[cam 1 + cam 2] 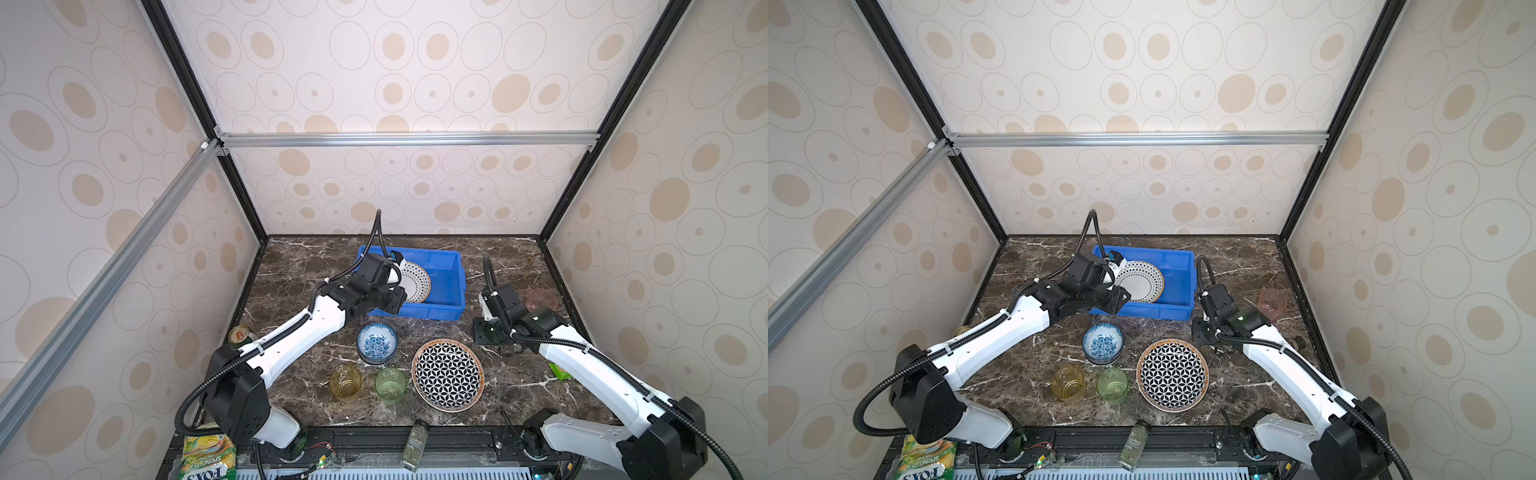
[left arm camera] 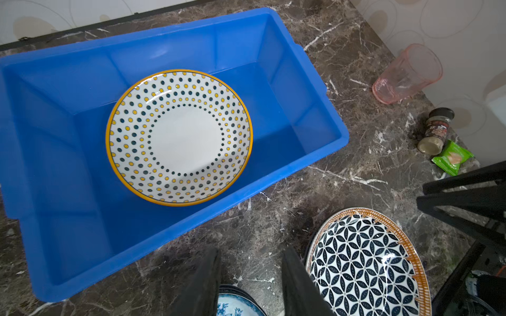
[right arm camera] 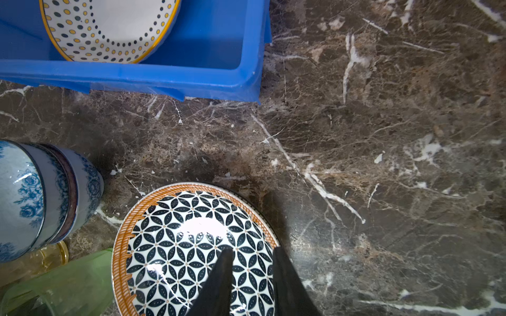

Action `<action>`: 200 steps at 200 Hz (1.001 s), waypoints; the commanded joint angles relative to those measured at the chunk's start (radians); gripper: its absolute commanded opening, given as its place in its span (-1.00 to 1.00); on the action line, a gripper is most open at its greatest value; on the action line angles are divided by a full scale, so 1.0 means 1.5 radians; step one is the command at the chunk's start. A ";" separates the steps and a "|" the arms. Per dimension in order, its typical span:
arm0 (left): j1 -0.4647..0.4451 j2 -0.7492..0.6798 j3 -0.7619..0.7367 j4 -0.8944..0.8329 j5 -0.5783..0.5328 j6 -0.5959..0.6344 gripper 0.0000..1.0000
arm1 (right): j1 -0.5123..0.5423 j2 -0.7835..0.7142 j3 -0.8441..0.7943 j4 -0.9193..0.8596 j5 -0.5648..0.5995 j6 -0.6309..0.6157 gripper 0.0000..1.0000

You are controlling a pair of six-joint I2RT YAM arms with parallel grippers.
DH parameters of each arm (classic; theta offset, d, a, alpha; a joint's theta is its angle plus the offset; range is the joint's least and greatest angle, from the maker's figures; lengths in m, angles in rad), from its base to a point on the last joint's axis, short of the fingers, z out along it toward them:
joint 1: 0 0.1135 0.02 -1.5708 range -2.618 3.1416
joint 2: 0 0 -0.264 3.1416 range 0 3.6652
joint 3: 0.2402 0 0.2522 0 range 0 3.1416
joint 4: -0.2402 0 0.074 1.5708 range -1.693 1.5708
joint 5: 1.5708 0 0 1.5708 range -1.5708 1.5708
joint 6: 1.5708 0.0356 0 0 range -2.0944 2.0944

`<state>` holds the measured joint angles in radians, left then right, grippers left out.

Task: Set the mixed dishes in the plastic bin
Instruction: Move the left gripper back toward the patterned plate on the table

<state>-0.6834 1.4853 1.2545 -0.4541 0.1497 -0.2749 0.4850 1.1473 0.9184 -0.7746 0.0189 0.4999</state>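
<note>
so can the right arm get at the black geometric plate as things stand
probably yes: the right gripper hangs open just over the rim of the black geometric plate, and nothing stands between them

Left arm (image 1: 291, 336) is stretched forward and in toward the middle, with the left gripper (image 2: 250, 255) tilted down, jaws partly apart and nothing between them. Right arm (image 1: 582, 361) reaches forward on its own side with a bent elbow. The right gripper (image 3: 253, 254) points almost straight down, jaws a narrow gap apart, also empty.
</note>
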 commanded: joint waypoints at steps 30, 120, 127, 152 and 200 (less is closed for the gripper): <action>-0.068 0.047 0.028 -0.053 -0.027 0.029 -0.26 | 0.016 -0.014 -0.033 -0.037 0.008 0.028 -0.38; -0.163 0.123 0.054 -0.107 -0.047 0.043 -0.27 | 0.025 -0.041 -0.067 -0.030 -0.009 0.057 -0.35; -0.168 0.130 0.055 -0.113 -0.049 0.043 -0.27 | 0.026 -0.047 -0.073 -0.030 -0.010 0.060 -0.35; -0.175 0.147 0.050 -0.119 -0.034 0.042 -0.27 | 0.027 -0.065 -0.090 -0.032 -0.013 0.070 -0.35; -0.192 0.168 0.046 -0.130 -0.029 0.034 -0.26 | 0.027 -0.086 -0.103 -0.044 -0.014 0.071 -0.33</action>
<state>-0.9501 1.7245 1.3006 -0.6121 0.1040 -0.2359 0.5171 1.0409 0.7753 -0.8051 -0.0021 0.5930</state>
